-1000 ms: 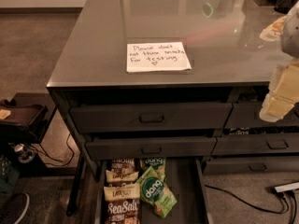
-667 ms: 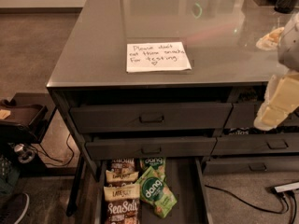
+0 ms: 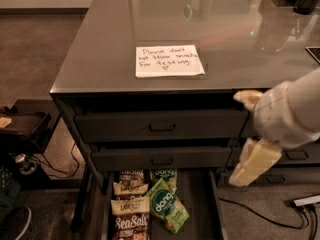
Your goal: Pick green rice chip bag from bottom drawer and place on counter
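Observation:
The green rice chip bag (image 3: 167, 206) lies tilted in the open bottom drawer (image 3: 201, 204), its round "dang" badge facing up. My gripper (image 3: 250, 131) hangs at the right, in front of the cabinet's right edge, level with the two upper drawers. It is above and to the right of the bag and well apart from it. Its cream fingers (image 3: 256, 163) stand wide apart with nothing between them. The glossy grey counter (image 3: 100, 49) bears the white handwritten note (image 3: 169, 60).
A darker-green "dang" bag (image 3: 164, 175) lies behind the light-green one. Brown-and-cream "Sea Salt" bags (image 3: 130, 211) fill the drawer's left side. Two shut drawers (image 3: 162, 126) sit above. Cables and a dark stand (image 3: 25, 126) are at left, a power strip (image 3: 307, 200) at right.
My gripper has moved down and to the left, from beside the counter's right edge to in front of the upper drawers. The bags have not moved.

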